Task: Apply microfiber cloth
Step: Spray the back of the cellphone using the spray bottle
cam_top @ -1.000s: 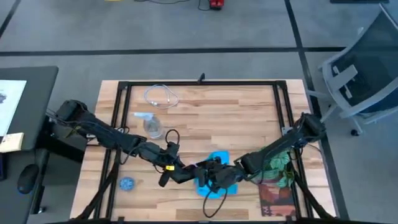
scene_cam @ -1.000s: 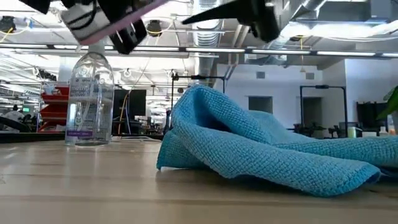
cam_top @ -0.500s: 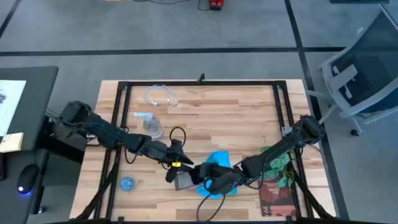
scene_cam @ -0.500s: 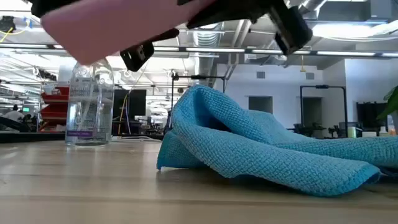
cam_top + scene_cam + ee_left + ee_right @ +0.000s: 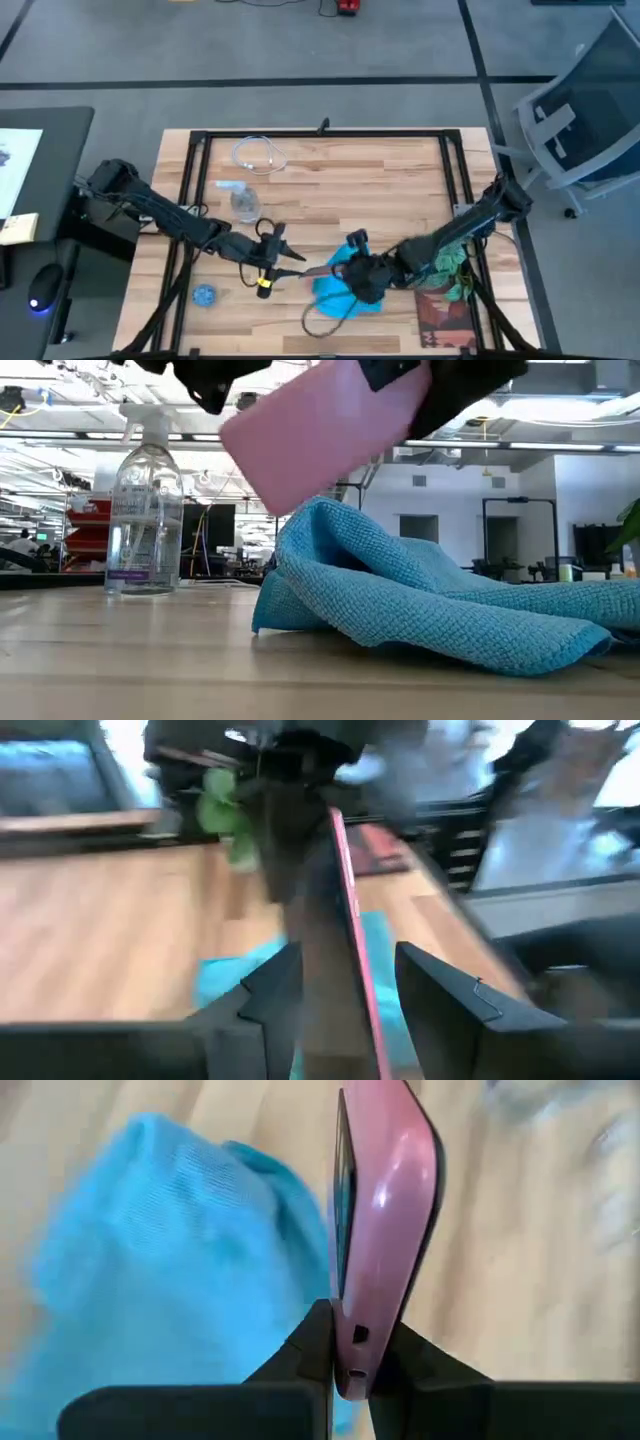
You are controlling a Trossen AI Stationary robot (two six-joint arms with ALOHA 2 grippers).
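Right gripper (image 5: 348, 1355) clenches the pink-cased phone (image 5: 380, 1220) edgewise directly above the microfiber cloth (image 5: 170, 1270); left gripper (image 5: 285, 267) released, just beside.

The middle and far stretch of the desk (image 5: 380, 175) lies bare wood, open for a gripper to cross. Obstacles sit at the edges: a clear spray bottle (image 5: 241, 201) and a coiled white cable (image 5: 259, 155) toward the far left, a small blue disc (image 5: 205, 295) near the left front, and a leafy plant (image 5: 447, 266) on a patterned mat (image 5: 440, 320) at the right front. The front centre is crowded: the crumpled microfiber cloth (image 5: 338, 285) rises in folds, and a pink-cased phone (image 5: 325, 430) hangs tilted just above it, pinched edge-on between the right gripper's (image 5: 351, 1342) fingers
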